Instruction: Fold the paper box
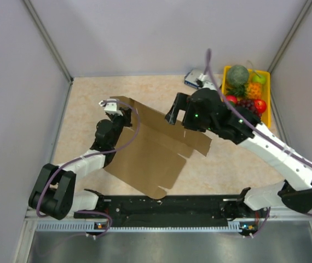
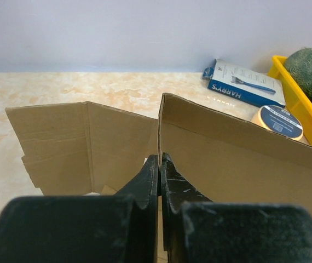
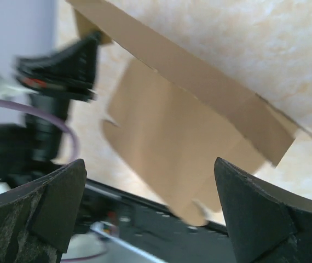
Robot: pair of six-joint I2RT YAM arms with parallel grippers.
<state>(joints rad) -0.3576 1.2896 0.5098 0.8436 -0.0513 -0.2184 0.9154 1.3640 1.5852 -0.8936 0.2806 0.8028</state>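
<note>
Cardboard takes up the middle of the table (image 1: 90, 87): the paper box (image 1: 150, 159) lies mostly flat as a plain brown blank, with its far-left panels raised off the marbled surface. From where I stand, the left gripper (image 1: 124, 114) is pinched on the top edge of an upright panel, right beside a crease where a second panel angles away. Its wrist view shows the black fingers (image 2: 148, 181) meeting on the board. The right gripper (image 1: 173, 114) hangs above the far-right part of the blank with its jaws wide apart, holding nothing. I'd judge the board to be light and stiff. It will likely bend only along its scored lines, spring back when let go, and skid on the tabletop if pushed from one side. An edge near a crease looks the sensible place to pinch, since the middle of a panel offers nothing to hold. Beyond the blank, in the far right corner, sit a blue-and-white Harry's carton (image 2: 243, 82) and a yellow tray (image 2: 301, 104) of fruit.
</note>
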